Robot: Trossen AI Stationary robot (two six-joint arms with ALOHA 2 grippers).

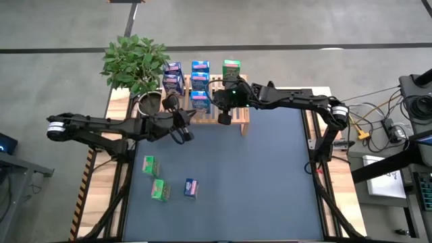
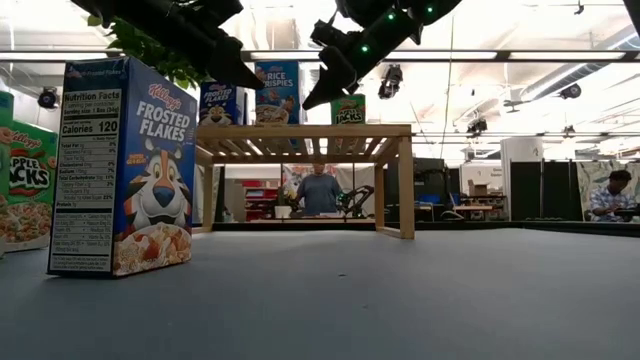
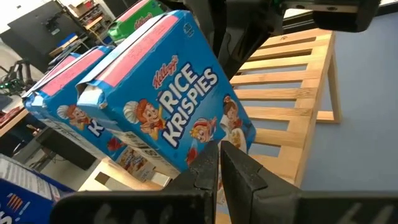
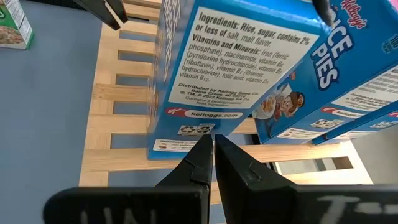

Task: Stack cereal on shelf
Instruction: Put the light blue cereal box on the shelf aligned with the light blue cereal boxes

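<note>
The wooden shelf [image 1: 241,116] [image 2: 300,131] stands at the table's far side. Several cereal boxes stand upright on its slats: blue ones [image 1: 200,82], purple-blue ones [image 1: 173,76] and a green one [image 1: 231,69]. The nearest is a blue Rice Krispies box [image 3: 180,99] [image 4: 242,68]. My left gripper [image 3: 219,155] [image 1: 186,125] is shut, level with the box's near left lower corner; the right wrist view shows a gap between them. My right gripper [image 4: 209,146] [image 2: 310,100] is shut at the box's right side panel, low down. My right gripper's shut fingertips [image 4: 202,144] point at the bottom edge of the Rice Krispies box's ingredients panel [image 4: 199,127], coming slanting down from the table's right. Whether they touch it, I cannot tell. The box stands upright on the slats.
Three boxes stand on the blue mat at the near left: two green [image 1: 149,164] [image 1: 160,190] and a blue Frosted Flakes one [image 1: 191,187] [image 2: 120,170]. A potted plant [image 1: 135,64] stands left of the shelf. The mat's middle and right are bare. People show in the room beyond.
</note>
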